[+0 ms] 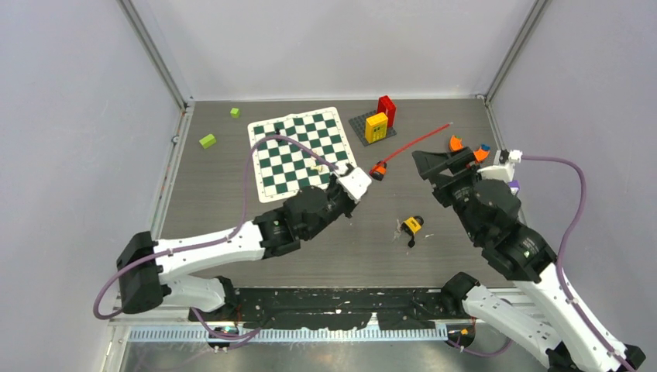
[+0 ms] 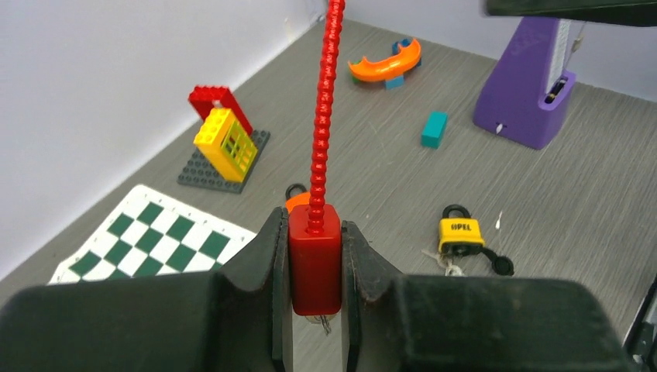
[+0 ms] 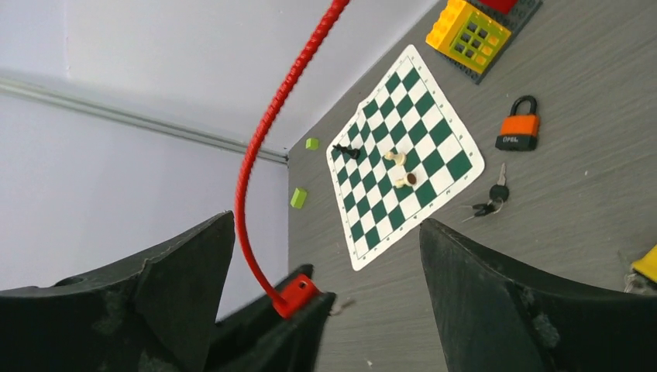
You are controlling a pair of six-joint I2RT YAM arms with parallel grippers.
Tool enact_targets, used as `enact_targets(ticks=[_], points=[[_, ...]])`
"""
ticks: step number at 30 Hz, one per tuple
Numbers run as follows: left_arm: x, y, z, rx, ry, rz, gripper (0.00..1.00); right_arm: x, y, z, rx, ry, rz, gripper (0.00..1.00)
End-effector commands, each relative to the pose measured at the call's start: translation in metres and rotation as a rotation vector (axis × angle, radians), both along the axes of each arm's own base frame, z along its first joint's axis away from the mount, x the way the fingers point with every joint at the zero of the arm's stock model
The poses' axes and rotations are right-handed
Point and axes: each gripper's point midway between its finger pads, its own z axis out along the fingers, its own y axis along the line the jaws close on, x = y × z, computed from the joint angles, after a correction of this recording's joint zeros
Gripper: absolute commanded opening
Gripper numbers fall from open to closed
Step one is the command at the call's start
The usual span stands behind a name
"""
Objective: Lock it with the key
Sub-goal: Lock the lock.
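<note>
- Left gripper is pinched on the raised red cable lock; right gripper is spread.
- Keys are seen near the orange padlock.
- Lock could be twisted loose by an off-axis key push.

Glossy plastic red block, matt wood-grain table (yellow padlock looks glossy too)

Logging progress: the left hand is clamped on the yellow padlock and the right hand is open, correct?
Not quite. The left wrist view shows the left hand clamped on the red cable's end block; the yellow padlock lies free. The right hand is open.
</note>
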Motion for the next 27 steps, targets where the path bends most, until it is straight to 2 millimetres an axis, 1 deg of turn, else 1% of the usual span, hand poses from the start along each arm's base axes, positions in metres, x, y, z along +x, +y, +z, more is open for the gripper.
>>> enact_targets(ticks=[1,2,3,4,5,6,7,8,10,11,12,13,14,15,16,17,18,19,20,21,22,24,25,26,27], points=[[0.003,0.023,0.027,-0.111,0.133,-0.017,0.00,-0.012,-0.014,0.050,-0.051,-0.295,0.017,0.95],[0.003,0.028,0.027,-0.125,0.163,-0.026,0.00,-0.014,-0.017,0.052,-0.102,-0.330,0.020,0.95],[0.002,0.033,0.029,-0.132,0.176,-0.033,0.00,-0.020,-0.020,0.059,-0.119,-0.362,0.029,0.95],[0.001,0.038,0.030,-0.129,0.187,-0.042,0.00,-0.022,-0.022,0.062,-0.191,-0.391,0.038,0.95],[0.000,0.043,0.027,-0.114,0.206,-0.049,0.00,-0.027,-0.020,0.071,-0.223,-0.426,0.066,0.95],[-0.001,0.048,0.029,-0.110,0.221,-0.053,0.00,-0.029,-0.020,0.072,-0.304,-0.445,0.086,0.95],[-0.004,0.053,0.029,-0.105,0.242,-0.068,0.00,-0.034,-0.017,0.082,-0.333,-0.475,0.119,0.95],[-0.006,0.058,0.028,-0.091,0.267,-0.085,0.00,-0.036,-0.016,0.082,-0.397,-0.494,0.142,0.95],[-0.015,0.065,0.028,-0.061,0.313,-0.136,0.00,-0.050,-0.001,0.096,-0.448,-0.593,0.256,0.95],[-0.021,0.068,0.027,-0.043,0.330,-0.165,0.00,-0.056,0.003,0.105,-0.454,-0.637,0.284,0.95],[-0.029,0.070,0.026,-0.018,0.346,-0.205,0.00,-0.064,0.013,0.109,-0.482,-0.686,0.351,0.95],[-0.035,0.073,0.025,0.005,0.354,-0.233,0.00,-0.067,0.016,0.115,-0.492,-0.709,0.372,0.95],[-0.042,0.076,0.025,0.028,0.359,-0.259,0.00,-0.071,0.027,0.114,-0.520,-0.737,0.443,0.95],[-0.046,0.080,0.021,0.053,0.365,-0.271,0.00,-0.073,0.029,0.118,-0.541,-0.753,0.463,0.95],[-0.049,0.084,0.019,0.069,0.366,-0.271,0.00,-0.074,0.038,0.115,-0.557,-0.755,0.515,0.96],[-0.051,0.089,0.017,0.083,0.369,-0.270,0.00,-0.076,0.040,0.116,-0.588,-0.762,0.538,0.95],[-0.054,0.094,0.015,0.104,0.360,-0.275,0.00,-0.077,0.048,0.111,-0.607,-0.760,0.594,0.95],[-0.057,0.099,0.014,0.123,0.352,-0.282,0.00,-0.081,0.050,0.109,-0.642,-0.763,0.632,0.95],[-0.060,0.103,0.013,0.144,0.343,-0.293,0.00,-0.084,0.059,0.105,-0.658,-0.769,0.693,0.95],[-0.064,0.108,0.011,0.163,0.340,-0.304,0.00,-0.088,0.060,0.098,-0.695,-0.763,0.739,0.96],[-0.068,0.112,0.010,0.181,0.337,-0.317,0.00,-0.094,0.067,0.095,-0.704,-0.781,0.802,0.97],[-0.074,0.121,0.006,0.222,0.343,-0.329,0.00,-0.103,0.072,0.087,-0.743,-0.803,0.886,0.98],[-0.076,0.125,0.004,0.238,0.344,-0.334,0.00,-0.106,0.072,0.080,-0.770,-0.798,0.916,0.96],[-0.078,0.128,0.003,0.256,0.349,-0.342,0.00,-0.109,0.074,0.075,-0.779,-0.803,0.951,0.90],[-0.081,0.131,0.001,0.273,0.355,-0.350,0.00,-0.112,0.074,0.067,-0.802,-0.795,0.984,0.86]])
